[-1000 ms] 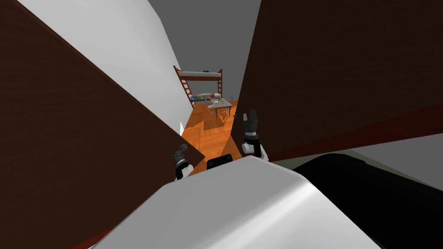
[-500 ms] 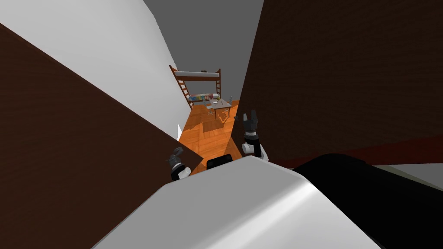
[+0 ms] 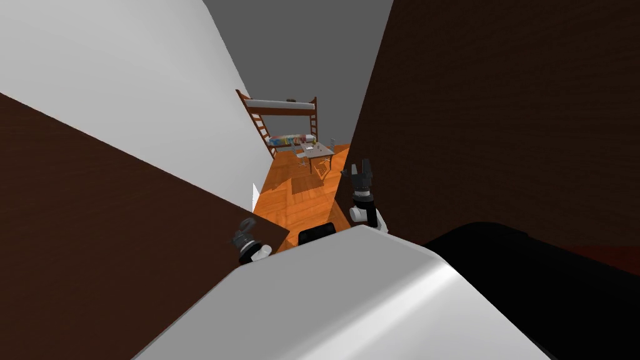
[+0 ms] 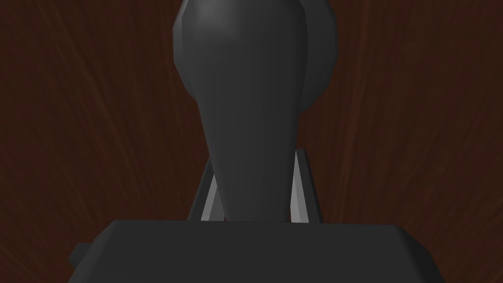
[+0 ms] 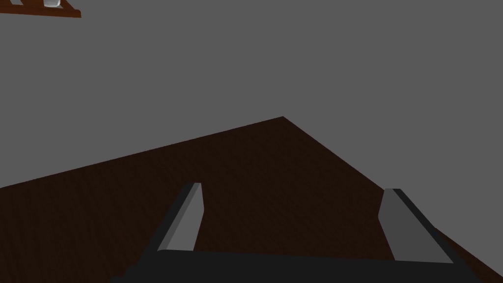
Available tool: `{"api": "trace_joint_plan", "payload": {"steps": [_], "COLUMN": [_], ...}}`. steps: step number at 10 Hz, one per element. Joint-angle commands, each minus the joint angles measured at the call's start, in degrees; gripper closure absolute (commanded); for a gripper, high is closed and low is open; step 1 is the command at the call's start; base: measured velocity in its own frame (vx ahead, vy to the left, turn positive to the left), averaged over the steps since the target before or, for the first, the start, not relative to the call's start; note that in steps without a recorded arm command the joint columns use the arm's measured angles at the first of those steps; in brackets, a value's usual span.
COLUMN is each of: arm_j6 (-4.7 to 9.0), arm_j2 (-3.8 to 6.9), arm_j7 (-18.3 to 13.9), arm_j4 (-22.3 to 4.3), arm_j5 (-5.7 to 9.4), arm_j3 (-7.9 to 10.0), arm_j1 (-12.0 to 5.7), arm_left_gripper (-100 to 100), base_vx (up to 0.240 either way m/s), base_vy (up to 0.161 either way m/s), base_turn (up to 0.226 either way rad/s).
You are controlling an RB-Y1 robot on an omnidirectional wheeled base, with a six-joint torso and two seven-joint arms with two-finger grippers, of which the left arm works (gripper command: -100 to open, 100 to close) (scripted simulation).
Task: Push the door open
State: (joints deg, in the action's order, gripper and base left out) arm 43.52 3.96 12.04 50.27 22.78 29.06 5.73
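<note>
Ahead, orange floor (image 3: 299,197) beyond door (image 3: 125,237) edge.

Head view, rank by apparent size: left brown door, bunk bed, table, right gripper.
1. left brown door, largest by far.
2. bunk bed.
3. right gripper.
4. table. The table is far off and the gripper near.

Your head camera looks steeply down and forward, rolled, through the gap between a dark brown wooden door (image 3: 125,250) and a dark brown panel (image 3: 500,112). Left wrist camera sits very close to that door, facing its dark grey lever handle (image 4: 245,108). Right wrist camera faces up along that panel.
</note>
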Motion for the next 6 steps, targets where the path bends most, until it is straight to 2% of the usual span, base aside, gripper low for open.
{"api": "trace_joint_plan", "payload": {"steps": [1,3,4,5,6], "arm_j6": [0.54,0.86,0.86,1.09,1.17], "arm_j2": [0.45,0.29,0.29,0.04,-0.05], "arm_j7": [0.97,2.11,2.11,2.94,3.22], "arm_j4": [0.92,1.31,1.31,1.6,1.69], "arm_j5": [1.83,4.02,4.02,5.64,6.17], "arm_j3": [1.89,3.84,3.84,5.28,5.76], "arm_j1": [0.78,1.47,1.47,1.98,2.15], "arm_left_gripper": [100,100,100,100,100], "base_vx": [0.191,0.194,0.132,0.14,0.152], "base_vy": [0.083,0.1,0.088,0.081,0.074], "base_turn": [-0.067,-0.079,-0.009,-0.069,-0.069]}}
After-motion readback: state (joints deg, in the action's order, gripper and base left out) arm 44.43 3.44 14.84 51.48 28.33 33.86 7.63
